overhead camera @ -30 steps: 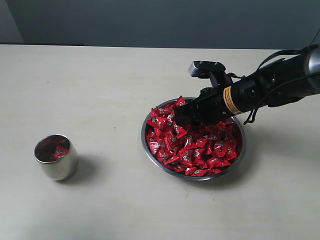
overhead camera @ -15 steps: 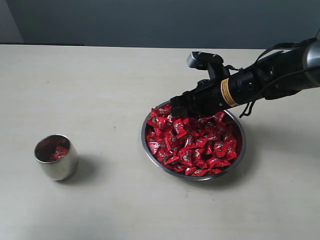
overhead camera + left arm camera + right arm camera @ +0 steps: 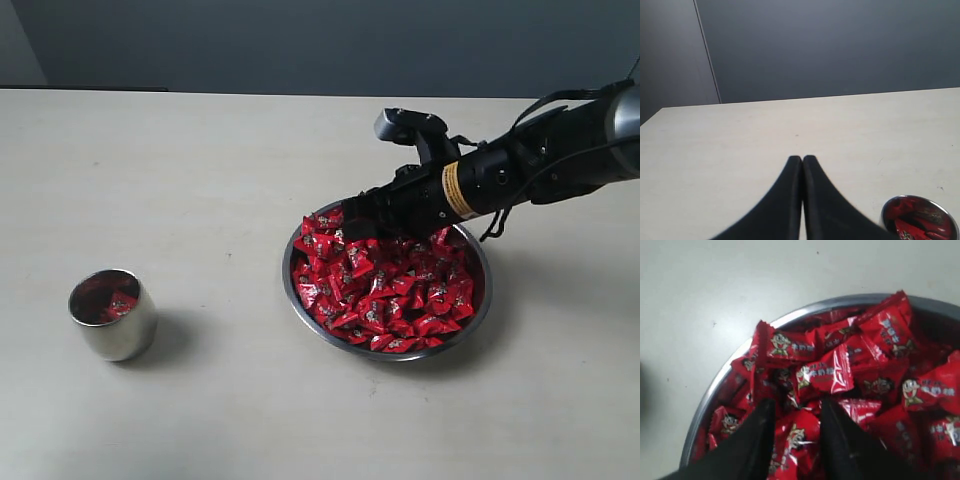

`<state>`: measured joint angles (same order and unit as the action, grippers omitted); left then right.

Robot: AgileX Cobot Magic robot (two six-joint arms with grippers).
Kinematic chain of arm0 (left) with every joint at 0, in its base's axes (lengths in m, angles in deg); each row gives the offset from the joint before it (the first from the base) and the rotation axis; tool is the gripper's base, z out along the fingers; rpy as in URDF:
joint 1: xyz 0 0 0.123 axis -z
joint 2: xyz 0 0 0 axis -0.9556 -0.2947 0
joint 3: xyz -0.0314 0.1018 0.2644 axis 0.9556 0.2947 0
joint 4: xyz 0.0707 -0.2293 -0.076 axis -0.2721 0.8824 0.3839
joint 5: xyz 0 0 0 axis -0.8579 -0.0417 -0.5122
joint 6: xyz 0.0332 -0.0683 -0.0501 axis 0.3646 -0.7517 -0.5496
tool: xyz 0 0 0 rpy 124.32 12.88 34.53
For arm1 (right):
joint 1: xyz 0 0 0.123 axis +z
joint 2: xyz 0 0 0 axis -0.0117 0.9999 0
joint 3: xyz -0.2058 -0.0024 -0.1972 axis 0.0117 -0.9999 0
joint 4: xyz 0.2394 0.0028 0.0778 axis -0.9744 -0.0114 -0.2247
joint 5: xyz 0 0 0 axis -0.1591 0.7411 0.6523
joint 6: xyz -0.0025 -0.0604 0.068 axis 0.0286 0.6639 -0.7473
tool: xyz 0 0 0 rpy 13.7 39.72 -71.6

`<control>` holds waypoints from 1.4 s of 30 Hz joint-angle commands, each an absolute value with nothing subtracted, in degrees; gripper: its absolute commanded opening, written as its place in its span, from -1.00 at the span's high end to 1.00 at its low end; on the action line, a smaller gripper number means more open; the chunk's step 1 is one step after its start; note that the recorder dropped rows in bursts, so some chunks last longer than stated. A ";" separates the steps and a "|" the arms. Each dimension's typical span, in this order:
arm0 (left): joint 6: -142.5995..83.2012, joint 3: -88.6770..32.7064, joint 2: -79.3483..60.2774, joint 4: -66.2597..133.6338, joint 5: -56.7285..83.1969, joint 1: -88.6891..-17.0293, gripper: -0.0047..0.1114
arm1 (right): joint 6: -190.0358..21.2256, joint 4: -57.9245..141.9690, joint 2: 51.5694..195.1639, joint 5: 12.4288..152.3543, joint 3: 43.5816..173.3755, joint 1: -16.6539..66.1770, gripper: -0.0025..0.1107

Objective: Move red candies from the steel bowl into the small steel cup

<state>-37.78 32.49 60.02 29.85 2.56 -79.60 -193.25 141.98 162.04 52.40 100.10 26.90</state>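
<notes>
From the exterior view I can't see the tips of the right gripper [image 3: 353, 222]; they're lost in the dark bulk of the arm, over the far-left edge of the steel bowl [image 3: 288, 275]. On the right wrist camera the two black fingers [image 3: 760, 440] stand apart, with a red candy [image 3: 796, 437] filling the gap and touching both. I read that as a pinch on it. Its lower end is cut off by the frame.

The left gripper [image 3: 802, 160] appears only on its own wrist camera, its smooth, tapered black fingers pressed together above the bare table [image 3: 200, 180].

The red candies [image 3: 390, 290] heap up in the bowl, a wide, shallow dish with a thin shiny rim. Their foil is glossy and crinkled, with crimped ends and small pale cartoon faces. The print is Chinese, for milk candy.

The small steel cup [image 3: 120, 340] stands well apart to the left, rounded, polished and handleless. It holds something red, but I can't count the pieces. The left wrist camera crops it at the frame's edge.
</notes>
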 commanded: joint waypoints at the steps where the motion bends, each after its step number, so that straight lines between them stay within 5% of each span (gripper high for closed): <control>1: -37.85 32.71 60.28 29.79 3.01 -79.63 0.91 | -192.78 141.97 162.15 53.60 98.45 26.80 0.41; 29: -37.85 32.71 60.28 29.79 3.01 -79.63 0.91 | -192.62 141.97 153.38 50.73 97.88 26.68 0.41; 42: -37.85 32.71 60.28 29.79 2.86 -79.63 0.91 | -193.58 141.97 146.96 56.87 86.35 26.68 0.41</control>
